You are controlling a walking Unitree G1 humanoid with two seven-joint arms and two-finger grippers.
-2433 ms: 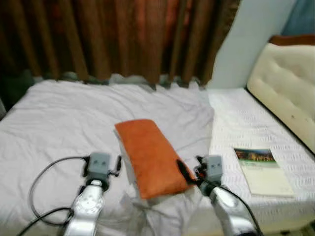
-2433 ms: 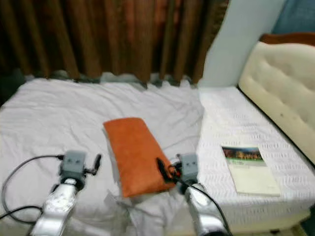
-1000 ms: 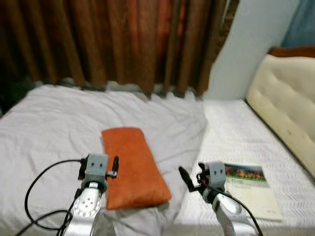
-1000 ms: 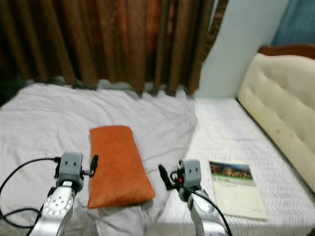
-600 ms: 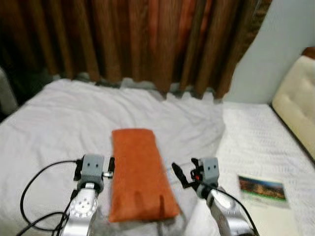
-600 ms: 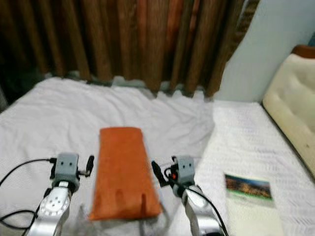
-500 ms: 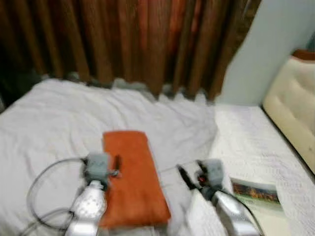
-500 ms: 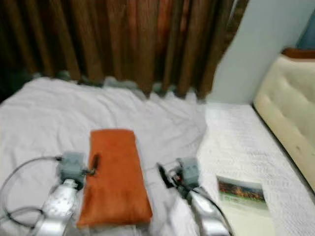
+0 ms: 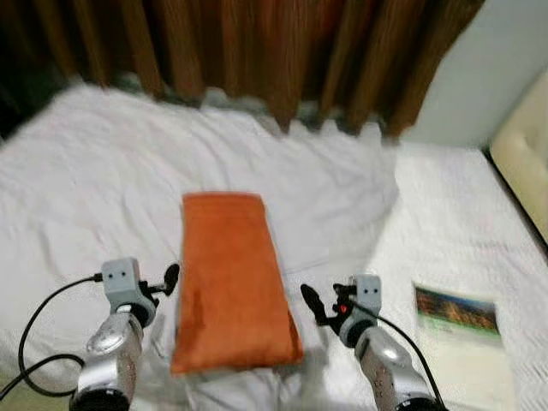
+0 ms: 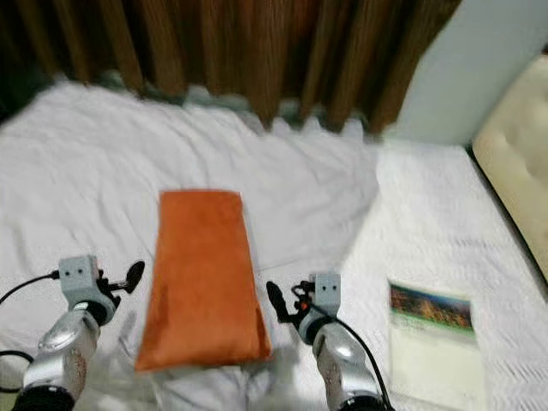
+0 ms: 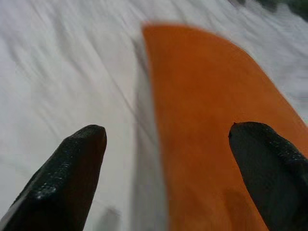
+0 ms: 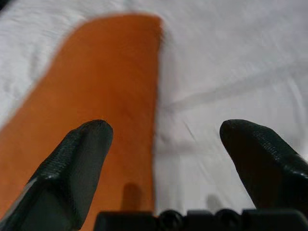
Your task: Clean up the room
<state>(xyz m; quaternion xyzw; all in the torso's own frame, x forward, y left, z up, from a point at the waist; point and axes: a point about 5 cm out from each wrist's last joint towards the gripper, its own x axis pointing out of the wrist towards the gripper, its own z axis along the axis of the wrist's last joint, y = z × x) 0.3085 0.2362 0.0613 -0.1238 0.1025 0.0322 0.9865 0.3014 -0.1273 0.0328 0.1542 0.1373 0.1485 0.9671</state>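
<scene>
Between both open pincers, orange pillow lies lengthwise toward curtains.

1 orange pillow, 1 book, 1 bed, 2 grippers

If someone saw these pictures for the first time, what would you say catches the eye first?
The orange pillow stands out, lying lengthwise on the rumpled white bedding at the middle of the bed. The left gripper and right gripper flank it, both open, one at each long edge. To the right, a book lies flat on the bare mattress.
</scene>
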